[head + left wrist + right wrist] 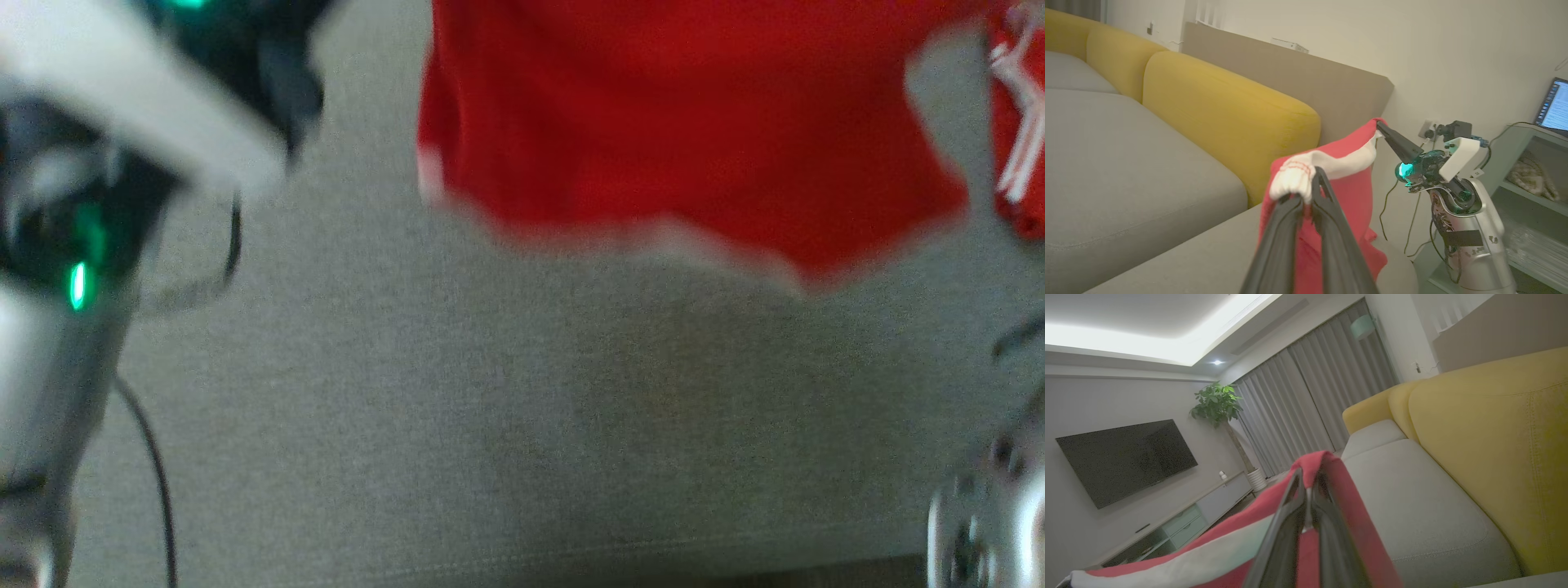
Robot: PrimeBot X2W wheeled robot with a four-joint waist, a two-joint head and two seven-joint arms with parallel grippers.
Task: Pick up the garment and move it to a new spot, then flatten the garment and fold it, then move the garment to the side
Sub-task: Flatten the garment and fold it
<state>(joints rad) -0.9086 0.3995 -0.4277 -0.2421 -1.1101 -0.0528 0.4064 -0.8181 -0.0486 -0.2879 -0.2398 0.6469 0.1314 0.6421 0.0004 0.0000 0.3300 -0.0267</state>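
- Grey sofa [1126, 163] with yellow back cushions [1229, 110]; a wall television [1126, 461] and grey curtains [1310, 396] lie across the room.
- The red garment [1351, 192] hangs stretched above the seat.
- My left jaws are clamped on its bunched white hem, and my right jaws are pinched tight on a red corner.

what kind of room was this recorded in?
Looks like a home living room: a sofa with grey seats and yellow back cushions, a wall-mounted TV above a low cabinet, floor-length curtains and a potted plant.
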